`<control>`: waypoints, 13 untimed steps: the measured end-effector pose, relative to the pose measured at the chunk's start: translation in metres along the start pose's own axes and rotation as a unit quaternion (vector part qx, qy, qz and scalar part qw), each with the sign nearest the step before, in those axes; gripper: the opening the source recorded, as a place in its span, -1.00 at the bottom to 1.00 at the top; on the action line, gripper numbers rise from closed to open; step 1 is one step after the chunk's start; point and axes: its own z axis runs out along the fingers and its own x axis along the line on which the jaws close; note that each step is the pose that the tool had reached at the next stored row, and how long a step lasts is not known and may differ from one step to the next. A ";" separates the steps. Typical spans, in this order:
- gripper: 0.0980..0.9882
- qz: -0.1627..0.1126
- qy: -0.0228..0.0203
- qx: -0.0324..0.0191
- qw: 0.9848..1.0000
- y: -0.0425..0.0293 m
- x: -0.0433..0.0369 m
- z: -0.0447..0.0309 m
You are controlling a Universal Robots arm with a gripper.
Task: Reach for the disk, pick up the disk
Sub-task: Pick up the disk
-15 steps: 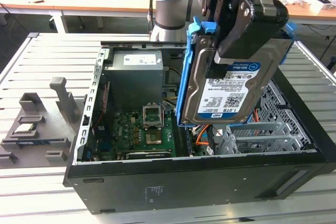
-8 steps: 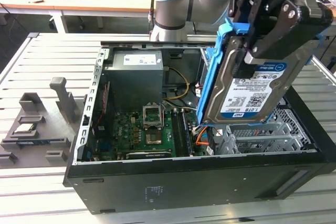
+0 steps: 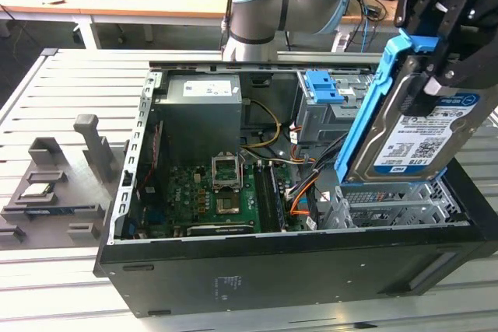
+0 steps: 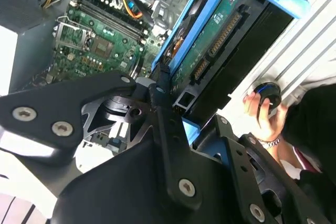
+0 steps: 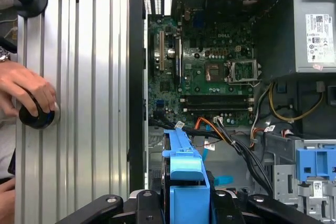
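Note:
The disk (image 3: 412, 134) hangs tilted on edge above the open computer case's drive cage, at the exterior view's right. It is a silver-black drive with a white-and-blue label and blue rails (image 3: 369, 106) along its edges. My gripper (image 3: 440, 75) comes down from above and is shut on its upper end. In the second wrist view the disk (image 4: 220, 40) shows its green underside board between the black fingers (image 4: 157, 85). In the first wrist view the blue rail (image 5: 185, 182) runs up from my gripper (image 5: 184, 205).
The black computer case (image 3: 272, 270) lies open with its motherboard (image 3: 210, 192), cables and a blue bracket (image 3: 323, 87) in the drive bay. A grey fixture (image 3: 58, 184) holding a small chip (image 3: 35, 190) sits at the exterior view's left. A person's hand (image 5: 26, 90) rests on a black knob (image 5: 37, 116) beside the case.

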 end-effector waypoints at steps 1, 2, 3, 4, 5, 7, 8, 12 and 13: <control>-0.39 0.000 0.000 0.000 1.000 -0.0046 -0.0001 0.0002; -0.39 0.000 0.000 0.000 1.000 -0.0061 -0.0001 0.0015; -0.39 0.000 0.000 -0.001 1.000 -0.0068 -0.0001 0.0031; -0.39 0.000 0.000 -0.001 1.000 -0.0088 -0.0001 0.0060; -0.39 0.000 0.000 -0.001 1.000 -0.0105 -0.0001 0.0078; -0.39 -0.001 0.000 -0.001 1.000 -0.0155 -0.0005 0.0128; -0.39 -0.001 0.000 -0.001 1.000 -0.0168 -0.0007 0.0155; -0.39 -0.003 0.000 -0.001 1.000 -0.0224 -0.0034 0.0255; -0.39 -0.003 0.000 -0.001 1.000 -0.0236 -0.0054 0.0287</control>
